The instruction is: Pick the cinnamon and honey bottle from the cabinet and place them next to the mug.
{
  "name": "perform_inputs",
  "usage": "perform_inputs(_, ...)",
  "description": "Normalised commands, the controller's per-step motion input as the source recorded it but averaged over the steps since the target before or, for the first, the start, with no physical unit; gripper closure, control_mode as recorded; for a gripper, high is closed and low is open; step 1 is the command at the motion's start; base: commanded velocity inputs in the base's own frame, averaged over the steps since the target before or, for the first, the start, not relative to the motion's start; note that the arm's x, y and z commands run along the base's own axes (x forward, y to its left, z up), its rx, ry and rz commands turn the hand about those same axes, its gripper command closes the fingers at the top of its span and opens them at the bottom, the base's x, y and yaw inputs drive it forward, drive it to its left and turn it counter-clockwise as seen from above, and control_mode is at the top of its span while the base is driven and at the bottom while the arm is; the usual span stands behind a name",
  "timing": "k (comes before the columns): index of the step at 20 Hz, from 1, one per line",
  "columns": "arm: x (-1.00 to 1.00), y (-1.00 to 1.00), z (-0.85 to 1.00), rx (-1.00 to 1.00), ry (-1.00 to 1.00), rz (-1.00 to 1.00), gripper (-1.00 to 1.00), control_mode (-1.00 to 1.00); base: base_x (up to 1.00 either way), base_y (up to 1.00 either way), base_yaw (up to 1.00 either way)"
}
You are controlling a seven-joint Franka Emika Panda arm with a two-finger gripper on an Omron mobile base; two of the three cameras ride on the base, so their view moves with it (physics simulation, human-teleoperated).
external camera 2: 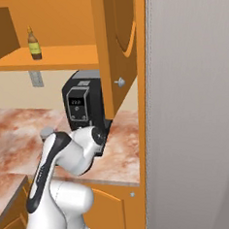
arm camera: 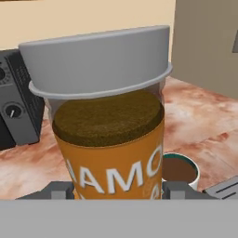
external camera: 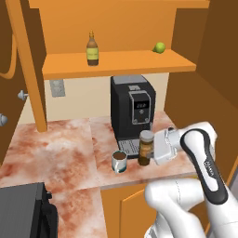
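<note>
Brown powder behind clear plastic fills the closest part of the hand view: the cinnamon (arm camera: 109, 125), a straight-sided jar with an orange label and a flat grey lid, sits between the two dark finger tips of the gripper (arm camera: 110, 189), which pinch it low on the body, one tip at each side of the label. From the left base view the jar (external camera: 146, 148) stands upright at the counter (external camera: 60, 148), its base at or just above the marble, though whether it rests there I cannot tell. It looks light and rigid, with smooth walls that could slip, so a hold across the middle of the body, below the wider lid, seems safest; the lid rim would catch a sliding grip from above but is no place to squeeze. Just beside the jar stands the mug (external camera: 119, 161), pale outside and dark brown within, close but apart from it, so the spot looks right for setting down; a careless release could knock the mug, which seems small and easy to tip. Behind both rises the black coffee machine (external camera: 132, 109). Farther up, on the shelf board of the orange cabinet (external camera: 116, 62), waits the honey bottle (external camera: 92, 49), slim and amber with a narrow neck. It is likely heavier for its width and top-heavy when nudged; I would take it around the labelled belly, not the neck. A small green fruit (external camera: 159, 47) lies at the far end of the same shelf.
</note>
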Motion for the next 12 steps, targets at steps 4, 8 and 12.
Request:
perform_inputs(4,0.18,0.0,-0.42,0.0,0.0,0.08,1.0,-1.0,0.0,0.0,0.0)
perform_inputs(8,0.34,0.0,-0.23,0.0,0.0,0.08,1.0,-1.0,0.0,0.0,0.0)
perform_inputs(12,0.33,0.0,-0.17,0.0,0.0,0.04,1.0,-1.0,0.0,0.0,0.0)
